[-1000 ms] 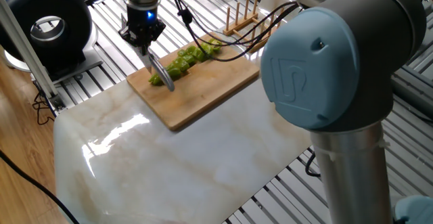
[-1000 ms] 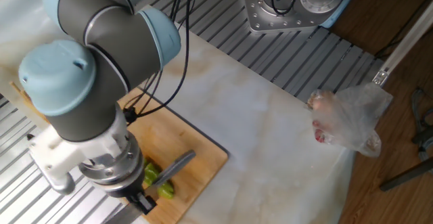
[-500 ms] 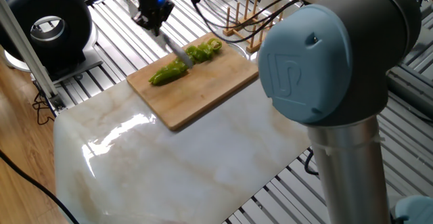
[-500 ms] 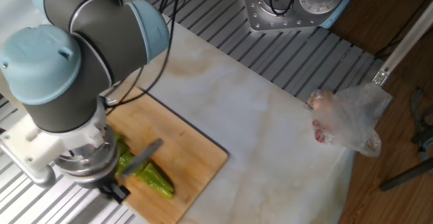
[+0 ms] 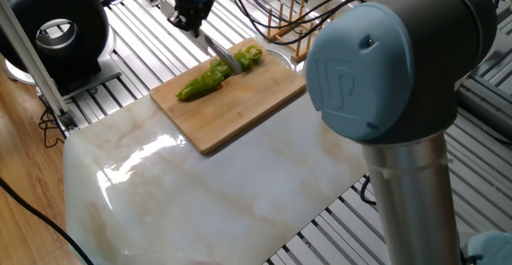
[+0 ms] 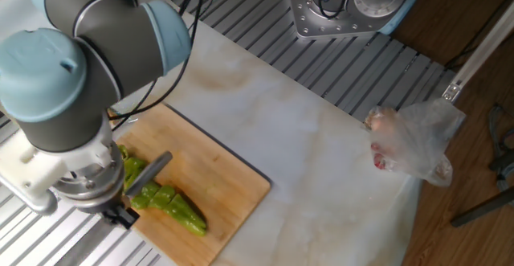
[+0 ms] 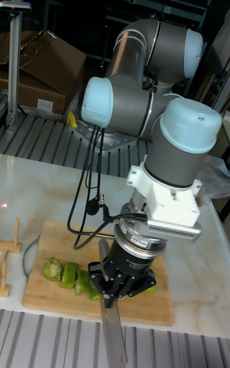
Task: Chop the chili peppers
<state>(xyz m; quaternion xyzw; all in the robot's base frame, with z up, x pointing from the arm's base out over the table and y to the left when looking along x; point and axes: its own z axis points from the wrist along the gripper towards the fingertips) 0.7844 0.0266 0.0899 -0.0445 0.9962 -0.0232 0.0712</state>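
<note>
Standing over everything is the big grey and blue robot arm (image 7: 153,87), bent down toward the bench (image 5: 240,193), which has a pale marble top. On the bench lies a wooden cutting board (image 5: 240,109). Beside the board, far to one side, sits a crinkly clear plastic bag (image 6: 418,141).

On the board lies the chili pepper (image 5: 214,74), long, green and wrinkled. Its pointed tip is whole, but the thick end is cut into a few chunks that sit close together.

The black end effector (image 5: 192,23) hangs just above the board's far edge. Its fingers are clamped on the handle of a knife (image 6: 149,172). The grey blade slants down from the end effector and hovers above the pepper, near the cut end. The whole part of the pepper stretches away from the blade.
</note>
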